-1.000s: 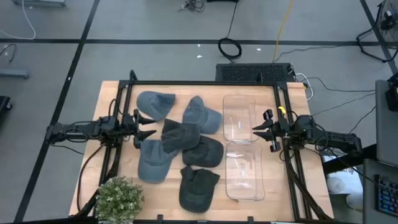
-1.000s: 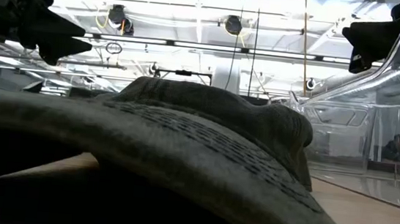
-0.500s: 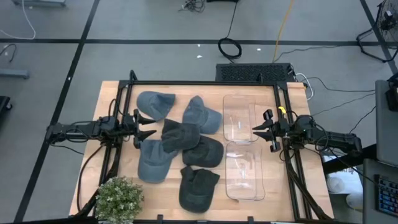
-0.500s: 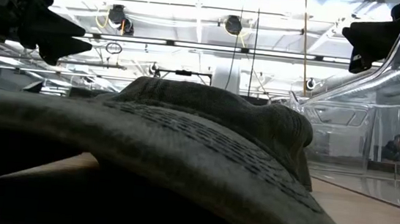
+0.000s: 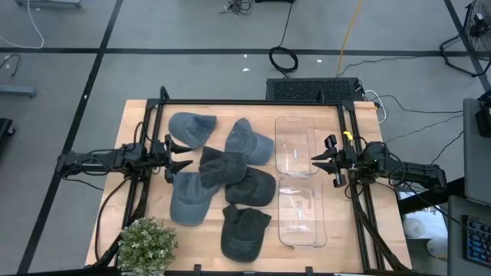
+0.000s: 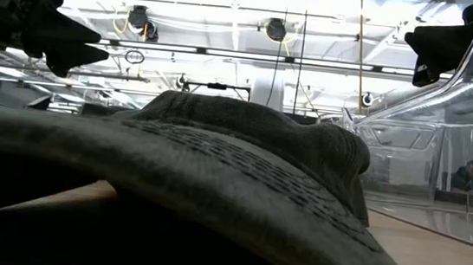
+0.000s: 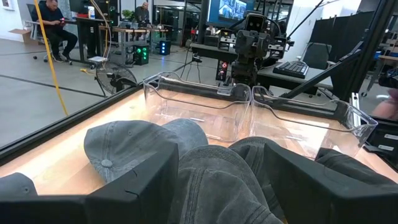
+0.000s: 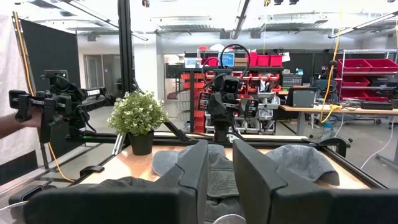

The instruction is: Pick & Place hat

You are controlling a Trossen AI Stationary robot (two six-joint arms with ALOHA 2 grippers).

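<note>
Several caps lie in a loose, partly overlapping pile (image 5: 222,180) on the wooden table: blue-grey ones (image 5: 192,126) and dark grey ones (image 5: 244,230). One dark cap (image 6: 243,151) fills the foreground of the low view. My left gripper (image 5: 184,157) hovers open at the pile's left side, its fingers pointing at a dark cap (image 7: 217,186). My right gripper (image 5: 314,162) hovers open, with a narrow gap, over the right edge of the clear bins, pointing toward the pile (image 8: 219,155). Neither touches a cap.
Two clear plastic bins (image 5: 295,146) (image 5: 301,218) stand side by side between the pile and my right gripper. A potted plant (image 5: 146,245) sits at the near left corner. A black frame (image 5: 253,102) borders the table. People show in the room beyond.
</note>
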